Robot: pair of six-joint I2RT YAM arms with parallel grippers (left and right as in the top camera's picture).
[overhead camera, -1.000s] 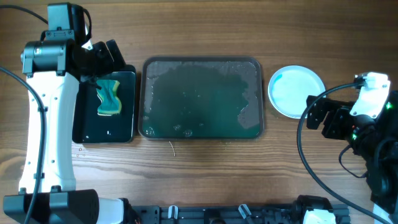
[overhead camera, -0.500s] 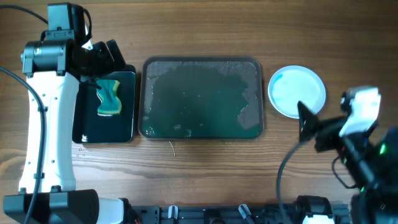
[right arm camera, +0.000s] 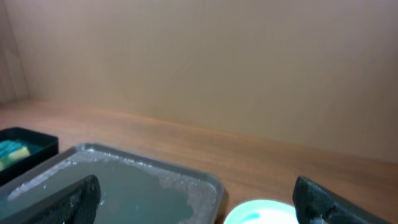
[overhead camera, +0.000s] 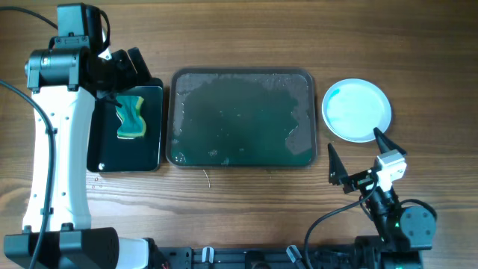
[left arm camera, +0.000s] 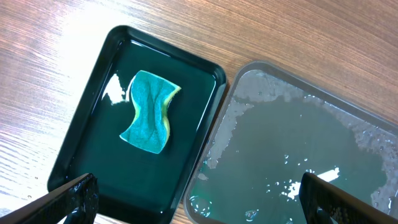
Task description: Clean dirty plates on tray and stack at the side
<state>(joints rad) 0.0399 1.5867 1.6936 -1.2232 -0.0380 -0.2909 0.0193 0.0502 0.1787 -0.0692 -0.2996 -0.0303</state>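
Observation:
The large grey-green tray lies mid-table, wet with foamy water and with no plate on it; it also shows in the left wrist view and the right wrist view. A pale blue plate with a teal smear sits on the table right of the tray, low in the right wrist view. I cannot tell whether others lie under it. My left gripper is open and empty above the black tray's far end. My right gripper is open and empty, in front of the plate.
A glossy black tray stands left of the big tray and holds a green-yellow wavy sponge, seen also in the left wrist view. Bare wooden table lies in front of both trays. A wall stands behind the table.
My right arm has swung from the table's right edge back to the front edge, its gripper now just in front of the plate. The left arm, trays, sponge and plate have not moved.

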